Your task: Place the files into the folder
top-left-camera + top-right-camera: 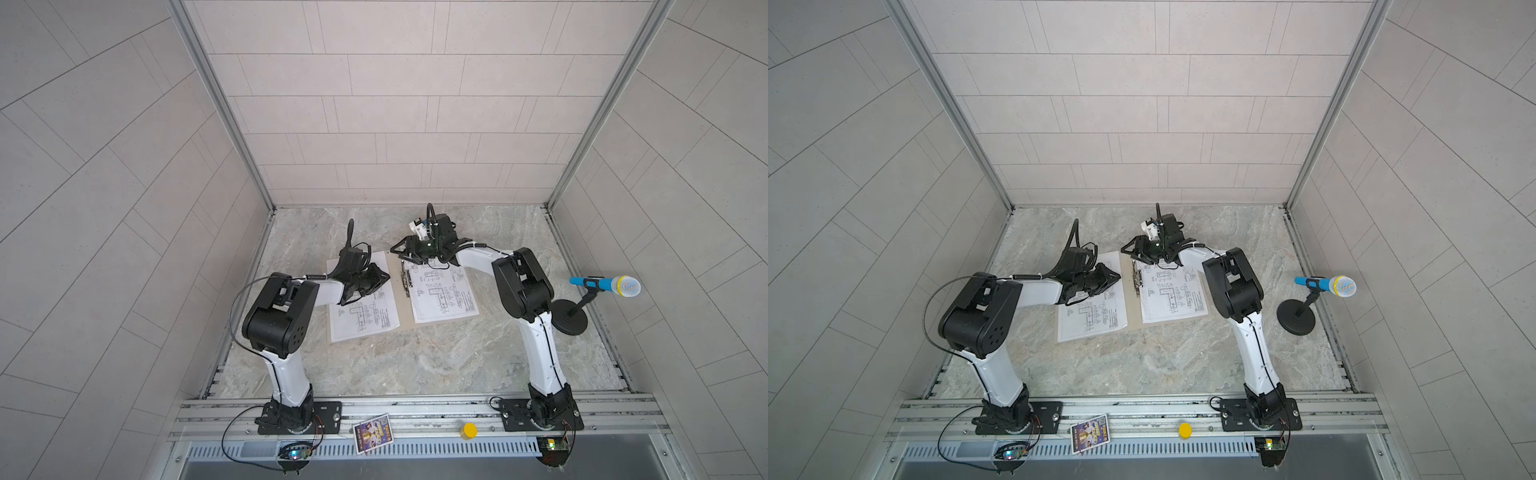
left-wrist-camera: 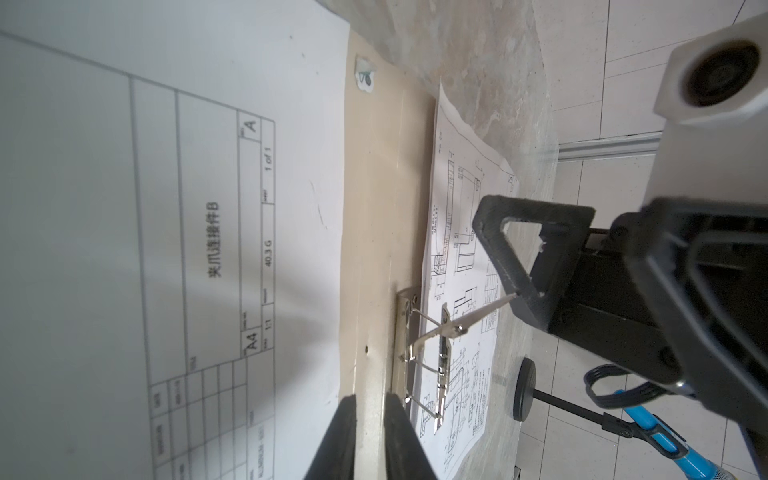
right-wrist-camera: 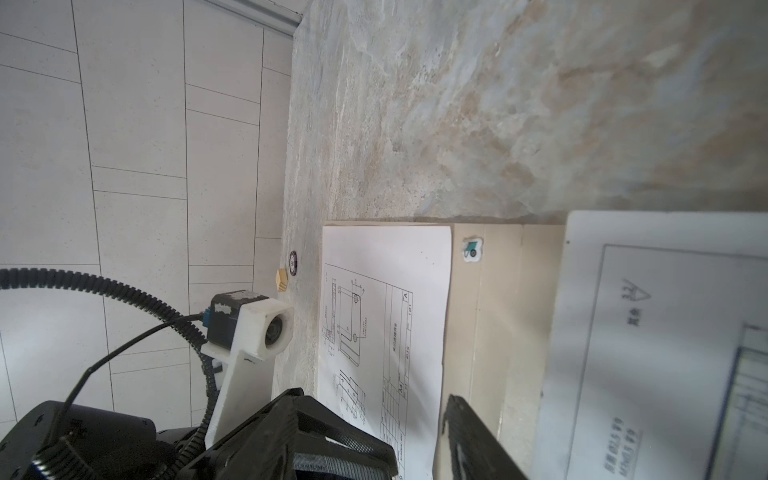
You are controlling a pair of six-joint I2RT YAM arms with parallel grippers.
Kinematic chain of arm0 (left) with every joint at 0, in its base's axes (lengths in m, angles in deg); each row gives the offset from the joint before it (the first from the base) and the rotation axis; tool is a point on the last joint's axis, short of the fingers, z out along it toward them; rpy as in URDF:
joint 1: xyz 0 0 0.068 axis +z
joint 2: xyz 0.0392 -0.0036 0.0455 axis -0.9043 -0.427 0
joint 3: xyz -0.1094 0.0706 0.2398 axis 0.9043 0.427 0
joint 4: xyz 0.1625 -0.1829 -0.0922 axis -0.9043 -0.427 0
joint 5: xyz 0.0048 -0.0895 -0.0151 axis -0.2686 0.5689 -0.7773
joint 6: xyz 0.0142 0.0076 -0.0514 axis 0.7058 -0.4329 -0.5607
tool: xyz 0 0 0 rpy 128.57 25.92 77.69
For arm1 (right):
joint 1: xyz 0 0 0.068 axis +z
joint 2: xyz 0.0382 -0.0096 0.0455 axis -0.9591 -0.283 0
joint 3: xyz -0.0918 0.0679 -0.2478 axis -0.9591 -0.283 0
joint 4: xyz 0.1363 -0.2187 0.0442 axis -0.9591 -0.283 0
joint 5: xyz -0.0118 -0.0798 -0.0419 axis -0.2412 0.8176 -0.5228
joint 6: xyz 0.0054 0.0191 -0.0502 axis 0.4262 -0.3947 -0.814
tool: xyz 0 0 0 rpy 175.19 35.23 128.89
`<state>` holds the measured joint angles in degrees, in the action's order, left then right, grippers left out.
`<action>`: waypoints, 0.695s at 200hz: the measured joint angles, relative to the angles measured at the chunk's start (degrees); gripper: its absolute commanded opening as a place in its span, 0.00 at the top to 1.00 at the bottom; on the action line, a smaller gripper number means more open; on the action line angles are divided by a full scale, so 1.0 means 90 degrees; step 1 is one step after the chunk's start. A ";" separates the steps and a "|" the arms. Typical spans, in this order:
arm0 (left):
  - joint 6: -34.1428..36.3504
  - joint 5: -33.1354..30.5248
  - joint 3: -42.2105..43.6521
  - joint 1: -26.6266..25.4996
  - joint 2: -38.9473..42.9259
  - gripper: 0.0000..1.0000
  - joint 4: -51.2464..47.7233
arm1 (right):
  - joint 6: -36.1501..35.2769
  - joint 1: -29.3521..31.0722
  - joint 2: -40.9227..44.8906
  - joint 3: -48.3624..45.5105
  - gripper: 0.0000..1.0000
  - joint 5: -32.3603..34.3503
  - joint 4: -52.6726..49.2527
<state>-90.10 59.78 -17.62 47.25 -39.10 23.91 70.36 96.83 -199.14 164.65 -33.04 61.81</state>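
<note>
The folder point(image 2: 374, 208) lies opened flat, inner face up, on the marbled, stone-look table point(image 1: 415, 365), between the two arms. It is plain matt tan card, rectangular, with a small white sticker point(image 3: 473, 250) at its far edge beside the spine. The spine runs away from the arm bases toward the back wall, its far end leaning a little to the left arm's side. The files show as two white rectangular sheets printed with black line drawings, their long axes parallel to that spine. The left-hand sheet point(image 1: 361, 307) covers the left half. The right-hand sheet point(image 1: 442, 295) covers the right half, its spine-side edge beneath the bar of the silver metal ring clip point(image 2: 432, 353) and its far edge slightly curled. The clip's thin lever point(image 2: 478, 316) stands tilted up, its tip touching one finger point(image 2: 503, 257) of the right end effector point(image 3: 374, 395). That end effector sits at the far end of the spine with its jaws roughly half apart, gripping nothing. The left end effector point(image 2: 370, 401) hangs low over the left-hand sheet's spine-side edge, its jaws only a narrow slit apart, with bare tan card showing between them and nothing pinched
</note>
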 measured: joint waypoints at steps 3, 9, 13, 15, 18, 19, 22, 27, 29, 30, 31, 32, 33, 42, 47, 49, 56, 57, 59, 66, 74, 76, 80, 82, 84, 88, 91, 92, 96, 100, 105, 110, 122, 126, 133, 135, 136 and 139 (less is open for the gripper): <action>0.0000 0.0000 0.0002 0.0000 0.0000 0.80 0.0005 | 0.0000 0.0000 0.0000 -0.0012 0.42 -0.0005 0.0002; 0.0000 0.0000 0.0005 0.0000 0.0000 0.80 0.0012 | 0.0000 0.0000 0.0000 -0.0029 0.43 -0.0029 0.0002; -0.0002 0.0002 0.0007 0.0000 0.0000 0.80 0.0019 | 0.0000 0.0000 0.0000 -0.0036 0.43 -0.0039 0.0002; -0.0002 0.0000 0.0010 0.0000 0.0000 0.80 0.0022 | 0.0000 0.0000 0.0000 -0.0036 0.43 -0.0046 0.0002; -0.0005 0.0000 0.0010 0.0000 0.0002 0.80 0.0024 | -0.0002 0.0000 0.0000 -0.0039 0.43 -0.0051 0.0000; -0.0007 0.0000 0.0010 0.0000 0.0005 0.80 0.0024 | -0.0002 0.0000 0.0000 -0.0039 0.43 -0.0056 0.0000; -0.0012 0.0000 0.0010 0.0000 0.0007 0.80 0.0024 | -0.0002 0.0000 0.0000 -0.0041 0.43 -0.0058 0.0000; -0.0017 0.0000 0.0012 0.0000 0.0012 0.80 0.0027 | -0.0005 0.0000 0.0000 -0.0046 0.43 -0.0070 0.0000; -0.0017 0.0000 0.0015 0.0000 0.0019 0.80 0.0024 | -0.0005 0.0000 0.0000 -0.0049 0.43 -0.0080 0.0000; -0.0019 0.0002 0.0015 0.0000 0.0024 0.80 0.0024 | -0.0005 0.0000 0.0000 -0.0049 0.43 -0.0085 0.0000; -0.0019 0.0000 0.0015 0.0000 0.0027 0.80 0.0024 | -0.0005 0.0000 0.0000 -0.0049 0.43 -0.0087 0.0000; -0.0019 0.0000 0.0017 0.0000 0.0029 0.80 0.0024 | -0.0005 0.0000 0.0000 -0.0049 0.43 -0.0090 0.0000; -0.0022 0.0000 0.0017 0.0000 0.0032 0.80 0.0024 | -0.0005 0.0000 0.0000 -0.0049 0.43 -0.0090 0.0000; -0.0022 0.0000 0.0024 0.0002 0.0063 0.80 0.0024 | -0.0007 0.0000 0.0000 -0.0051 0.44 -0.0114 0.0000; -0.0024 0.0000 0.0027 0.0010 0.0083 0.80 0.0029 | -0.0012 0.0000 0.0000 -0.0061 0.44 -0.0129 0.0005; -0.0024 0.0000 0.0029 0.0012 0.0090 0.80 0.0029 | -0.0012 0.0000 0.0000 -0.0066 0.44 -0.0136 0.0005; -0.0027 0.0002 0.0034 0.0012 0.0109 0.80 0.0041 | -0.0024 0.0000 0.0000 -0.0087 0.44 -0.0158 0.0007; -0.0027 0.0000 0.0036 0.0012 0.0112 0.80 0.0046 | -0.0024 0.0000 0.0000 -0.0087 0.44 -0.0158 0.0007; -0.0027 0.0000 0.0039 0.0012 0.0119 0.80 0.0051 | -0.0024 0.0002 0.0000 -0.0097 0.44 -0.0165 0.0007; -0.0036 0.0000 0.0041 0.0012 0.0131 0.80 0.0066 | -0.0034 0.0005 0.0002 -0.0136 0.45 -0.0185 0.0012; -0.0046 0.0000 0.0049 0.0012 0.0138 0.80 0.0073 | -0.0044 0.0012 0.0012 -0.0199 0.45 -0.0206 0.0007; -0.0046 0.0000 0.0049 0.0012 0.0141 0.80 0.0075 | -0.0046 0.0017 0.0012 -0.0216 0.45 -0.0211 0.0007; -0.0049 -0.0002 0.0053 0.0012 0.0143 0.80 0.0075 | -0.0051 0.0022 0.0024 -0.0257 0.45 -0.0219 0.0010; -0.0049 0.0000 0.0053 0.0012 0.0143 0.80 0.0075 | -0.0051 0.0024 0.0024 -0.0277 0.45 -0.0226 0.0010; -0.0049 0.0000 0.0053 0.0012 0.0146 0.80 0.0075 | -0.0053 0.0027 0.0029 -0.0294 0.45 -0.0231 0.0007; -0.0049 0.0000 0.0058 0.0012 0.0146 0.80 0.0078 | -0.0053 0.0034 0.0039 -0.0335 0.45 -0.0240 0.0010; -0.0049 0.0000 0.0061 0.0012 0.0146 0.80 0.0078 | -0.0056 0.0039 0.0049 -0.0362 0.45 -0.0245 0.0010; -0.0049 -0.0002 0.0063 0.0012 0.0146 0.80 0.0078 | -0.0056 0.0041 0.0049 -0.0376 0.45 -0.0245 0.0010; -0.0051 -0.0002 0.0068 0.0012 0.0146 0.80 0.0080 | -0.0058 0.0046 0.0058 -0.0406 0.45 -0.0253 0.0010; -0.0051 -0.0002 0.0078 0.0012 0.0148 0.80 0.0087 | -0.0063 0.0051 0.0066 -0.0442 0.45 -0.0260 0.0015; -0.0051 -0.0002 0.0092 0.0012 0.0151 0.80 0.0090 | -0.0073 0.0058 0.0085 -0.0488 0.45 -0.0270 0.0015; -0.0051 -0.0002 0.0104 0.0012 0.0155 0.80 0.0090 | -0.0078 0.0066 0.0097 -0.0527 0.45 -0.0272 0.0017; -0.0056 -0.0002 0.0131 0.0012 0.0160 0.80 0.0090 | -0.0097 0.0075 0.0160 -0.0619 0.45 -0.0291 0.0027; -0.0056 -0.0002 0.0136 0.0012 0.0160 0.80 0.0090 | -0.0104 0.0078 0.0182 -0.0639 0.45 -0.0301 0.0032; -0.0063 -0.0002 0.0138 0.0012 0.0160 0.80 0.0090 | -0.0117 0.0080 0.0226 -0.0665 0.45 -0.0325 0.0041; -0.0063 -0.0002 0.0138 0.0012 0.0163 0.80 0.0092 | -0.0124 0.0080 0.0240 -0.0673 0.45 -0.0328 0.0041; -0.0063 -0.0002 0.0138 0.0012 0.0163 0.80 0.0092 | -0.0121 0.0080 0.0243 -0.0673 0.45 -0.0330 0.0044; -0.0066 -0.0002 0.0141 0.0012 0.0163 0.80 0.0092 | -0.0124 0.0083 0.0267 -0.0682 0.45 -0.0345 0.0046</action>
<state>-90.69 59.76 -16.35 47.36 -37.64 24.74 69.25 97.57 -196.74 158.51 -36.15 62.23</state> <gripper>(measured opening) 0.201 0.551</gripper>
